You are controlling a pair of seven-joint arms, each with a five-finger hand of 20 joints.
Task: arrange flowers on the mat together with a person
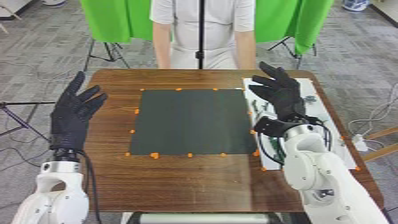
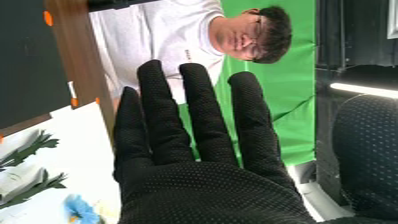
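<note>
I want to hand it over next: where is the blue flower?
In the right wrist view, the blue flower lies near a leafy stem on the white sheet, which sits right of the dark mat in the head view.

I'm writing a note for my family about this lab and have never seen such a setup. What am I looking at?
You are seeing one robot at a brown wooden table. Its white left arm and right arm end in hands wearing black fabric gloves. The head view looks down from the robot's head, so its left is your left. The other picture comes from a camera on the right wrist, looking past that glove.

A dark mat lies in the middle of the table, with a white sheet to its right. On the sheet are leafy green sprigs and a blue flower.

The left hand is open beside the mat; the right hand is open over the sheet. Neither holds anything.
</note>
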